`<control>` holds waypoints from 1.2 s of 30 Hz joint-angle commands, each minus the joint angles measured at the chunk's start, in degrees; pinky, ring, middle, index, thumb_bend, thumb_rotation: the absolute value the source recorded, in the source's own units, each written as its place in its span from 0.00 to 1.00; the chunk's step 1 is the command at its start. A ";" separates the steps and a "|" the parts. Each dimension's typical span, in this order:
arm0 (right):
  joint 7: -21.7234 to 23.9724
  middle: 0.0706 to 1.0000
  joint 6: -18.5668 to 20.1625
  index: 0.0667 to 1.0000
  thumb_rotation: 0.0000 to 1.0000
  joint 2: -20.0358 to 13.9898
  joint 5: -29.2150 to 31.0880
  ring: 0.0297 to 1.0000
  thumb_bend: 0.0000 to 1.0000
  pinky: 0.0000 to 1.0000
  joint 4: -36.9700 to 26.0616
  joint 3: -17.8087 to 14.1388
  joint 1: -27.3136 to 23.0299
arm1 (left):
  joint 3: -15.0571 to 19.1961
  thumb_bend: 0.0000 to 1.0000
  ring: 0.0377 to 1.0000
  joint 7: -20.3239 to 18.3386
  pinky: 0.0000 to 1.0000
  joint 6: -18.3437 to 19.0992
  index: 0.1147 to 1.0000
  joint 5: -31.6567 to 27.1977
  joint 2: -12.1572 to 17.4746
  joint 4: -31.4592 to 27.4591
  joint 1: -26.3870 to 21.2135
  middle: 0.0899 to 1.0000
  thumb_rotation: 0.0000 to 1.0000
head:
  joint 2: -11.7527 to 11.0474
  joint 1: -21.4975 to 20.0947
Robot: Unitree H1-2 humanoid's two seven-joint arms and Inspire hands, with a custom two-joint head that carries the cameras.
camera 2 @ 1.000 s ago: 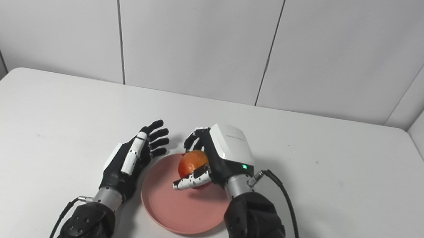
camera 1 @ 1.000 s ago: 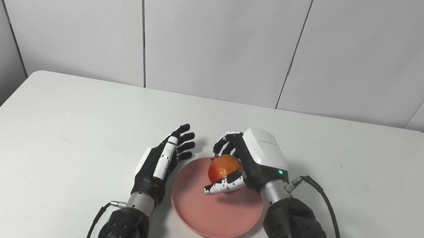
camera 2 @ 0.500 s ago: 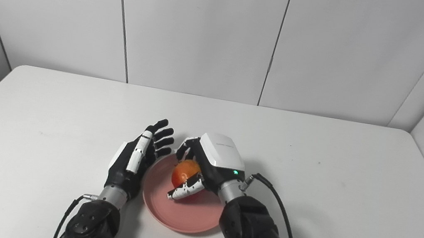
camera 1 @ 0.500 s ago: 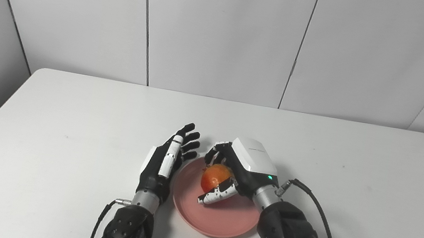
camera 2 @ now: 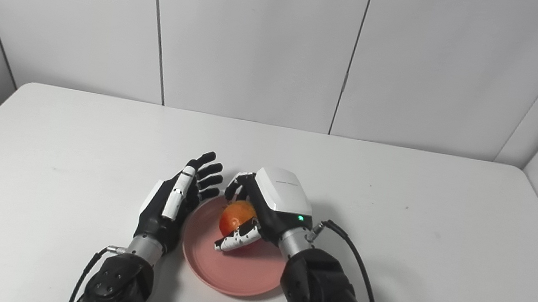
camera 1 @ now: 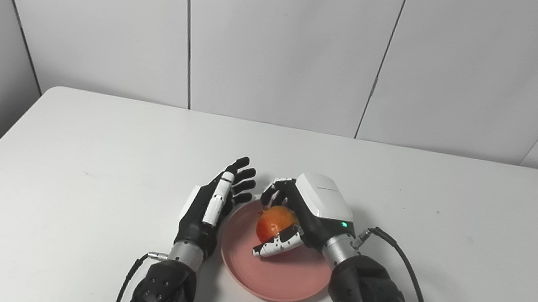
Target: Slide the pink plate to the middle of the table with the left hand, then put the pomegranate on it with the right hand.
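Right hand [camera 1: 304, 215] has its fingers [camera 1: 277, 241] wrapped around the pomegranate [camera 1: 275, 222], thumb under the near side, the rest curled over the far side. Firm grip, nothing released yet.

Key relation: the pomegranate sits over the far-left part of the pink plate [camera 1: 281, 281], straight below the palm. Can't tell from either view whether its underside touches the plate or hangs just above it. My read: the next move is straight down or simply opening the fingers, no sideways travel needed.

The pomegranate is roughly round, so no long axis to align.

Left hand [camera 1: 209, 209] rests on its side on the table [camera 1: 58, 167], fingers extended, holding nothing, just beside the plate's left rim. Contact with the rim unclear. The plate is near the table's middle, toward the near edge, so the slide looks done.

Views: the right eye view shows a thin strip of table between left hand and rim [camera 2: 186, 237]; the left eye view closes that gap.
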 commanded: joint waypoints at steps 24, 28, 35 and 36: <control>20.91 0.93 4.14 0.94 0.55 -5.74 -2.62 0.90 1.00 0.85 -11.05 -0.44 -2.07 | -0.20 0.39 0.83 -0.34 0.82 0.23 0.83 0.04 -0.37 0.04 -1.73 0.84 1.00 | -0.67 -0.50; 20.43 0.94 2.84 0.98 0.60 -5.79 -1.22 0.91 1.00 0.88 -12.41 -1.72 -1.86 | -0.09 0.39 0.84 -0.32 0.82 0.28 0.82 -0.05 -0.34 0.09 -1.76 0.84 1.00 | -0.85 -0.56; 15.06 0.91 0.55 0.96 0.65 -4.88 1.16 0.87 1.00 0.79 -16.68 -5.09 -1.81 | 0.26 0.37 0.82 -0.48 0.81 -0.72 0.82 -0.32 -0.27 0.60 -1.79 0.83 1.00 | -1.12 -0.86; 13.51 0.91 0.12 0.96 0.66 -4.53 1.43 0.86 1.00 0.77 -17.22 -5.78 -1.76 | 0.30 0.37 0.82 -0.63 0.81 -0.55 0.82 -0.47 -0.22 0.52 -1.77 0.83 1.00 | -1.16 -0.94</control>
